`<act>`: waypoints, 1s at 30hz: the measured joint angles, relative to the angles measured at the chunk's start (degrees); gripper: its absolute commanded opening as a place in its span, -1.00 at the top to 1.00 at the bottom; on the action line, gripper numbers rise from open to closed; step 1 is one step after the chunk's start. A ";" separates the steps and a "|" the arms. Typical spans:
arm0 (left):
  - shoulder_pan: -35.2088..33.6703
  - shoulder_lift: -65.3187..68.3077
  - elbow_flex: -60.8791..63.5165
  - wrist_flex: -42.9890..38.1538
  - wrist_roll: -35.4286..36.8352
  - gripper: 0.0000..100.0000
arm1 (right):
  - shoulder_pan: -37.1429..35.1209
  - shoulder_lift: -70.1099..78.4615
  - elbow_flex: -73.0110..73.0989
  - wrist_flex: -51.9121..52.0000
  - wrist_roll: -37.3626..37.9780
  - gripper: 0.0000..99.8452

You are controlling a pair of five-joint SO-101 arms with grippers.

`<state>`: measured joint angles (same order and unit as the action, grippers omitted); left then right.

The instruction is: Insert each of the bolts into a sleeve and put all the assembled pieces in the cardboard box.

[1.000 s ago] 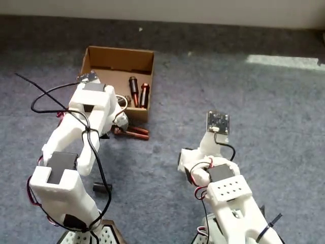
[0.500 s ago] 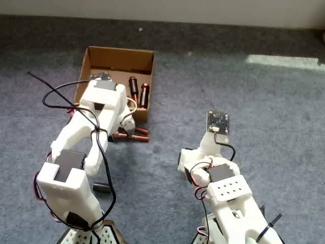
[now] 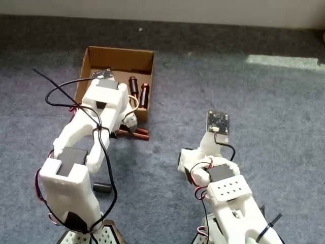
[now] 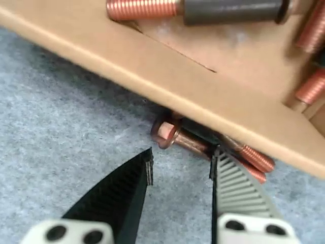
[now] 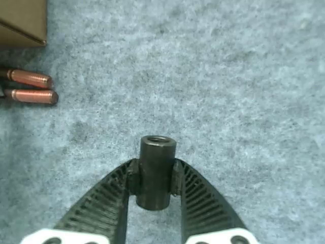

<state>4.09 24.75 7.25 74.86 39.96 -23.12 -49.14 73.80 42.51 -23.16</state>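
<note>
Two copper bolts [image 3: 133,133] lie on the carpet against the near wall of the cardboard box [image 3: 88,65]. My left gripper [image 4: 181,161] is open just short of the bolts [image 4: 179,140], one finger on either side of their heads. Inside the box lie assembled pieces [image 3: 139,93], one a bolt in a dark sleeve [image 4: 231,9]. My right gripper [image 5: 155,175] is shut on an upright dark sleeve [image 5: 157,151], low over the carpet. The two bolts [image 5: 30,87] lie some way beyond it.
A loose dark sleeve [image 3: 101,187] lies on the carpet beside the left arm's base. The box's corner [image 5: 20,23] is near the bolts. The grey carpet [image 3: 254,112] to the right is open floor.
My left arm has swung right and forward, bringing its gripper down by the bolts at the box wall. The right arm has kept still with its sleeve.
</note>
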 measured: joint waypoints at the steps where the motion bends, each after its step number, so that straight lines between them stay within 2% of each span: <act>1: -0.53 0.00 0.00 0.00 0.00 0.60 | 0.00 0.00 0.00 0.00 0.00 0.99; 5: -2.99 0.44 -1.67 0.97 0.00 0.60 | 0.00 0.00 0.00 0.00 0.00 0.99; 10: -6.86 1.05 -5.27 6.68 -0.70 0.60 | 0.00 0.00 0.00 0.00 0.00 0.99; 17: -13.98 2.73 -8.62 13.71 -7.30 0.60 | 0.00 0.00 0.00 0.00 0.00 0.99; 22: -17.85 2.73 -15.30 19.69 -12.31 0.61 | 0.00 0.00 0.00 0.00 0.00 0.99; 25: -18.20 2.73 -20.13 23.65 -14.59 0.72 | 0.00 0.00 0.00 0.00 0.00 0.99; 30: -15.82 -0.88 -21.54 24.62 -19.25 0.96 | 0.00 0.00 0.00 0.00 0.00 0.99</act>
<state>-11.74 23.87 -14.29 99.47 20.70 -23.12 -49.14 73.80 42.51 -23.16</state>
